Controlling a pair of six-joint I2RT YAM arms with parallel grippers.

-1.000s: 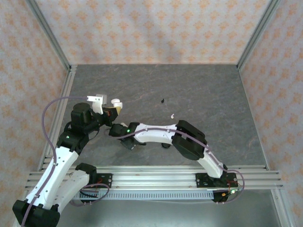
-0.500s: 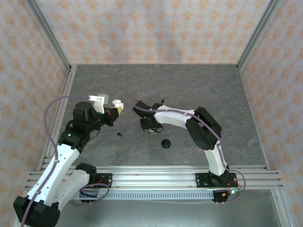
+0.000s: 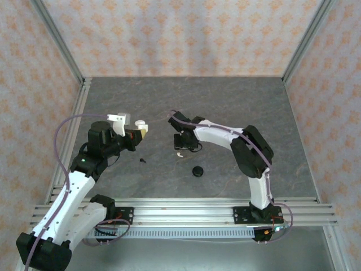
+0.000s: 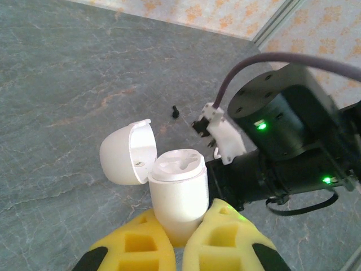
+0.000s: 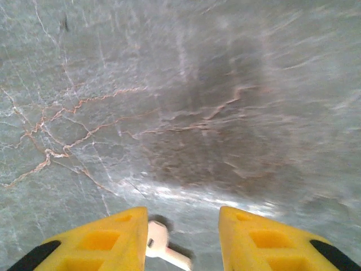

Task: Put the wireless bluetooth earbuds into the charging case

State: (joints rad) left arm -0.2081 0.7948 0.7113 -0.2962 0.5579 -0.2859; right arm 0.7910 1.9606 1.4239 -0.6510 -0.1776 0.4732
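Observation:
My left gripper (image 4: 179,240) is shut on the base of the white charging case (image 4: 177,183), held upright above the table with its lid (image 4: 127,152) hinged open; the case (image 3: 139,125) shows at the left. My right gripper (image 5: 183,226) is open, low over the table. A white earbud (image 5: 161,251) lies between its fingers, close to the left finger (image 5: 115,237). From above, that white earbud (image 3: 180,152) lies just in front of the right gripper (image 3: 182,145). One black earbud (image 3: 142,160) lies on the table below the case, another black earbud (image 4: 175,110) beyond the case.
A small round black object (image 3: 197,171) sits on the grey stone-patterned table (image 3: 242,107) near the front middle. The right arm's wrist (image 4: 282,135) stands close to the right of the held case. Patterned walls and metal rails (image 3: 73,68) enclose the table.
The right arm has swung from the left front, near the case, back to the table's middle and risen slightly, to just above the white earbud, its jaws widening. The left arm has stayed put with the case.

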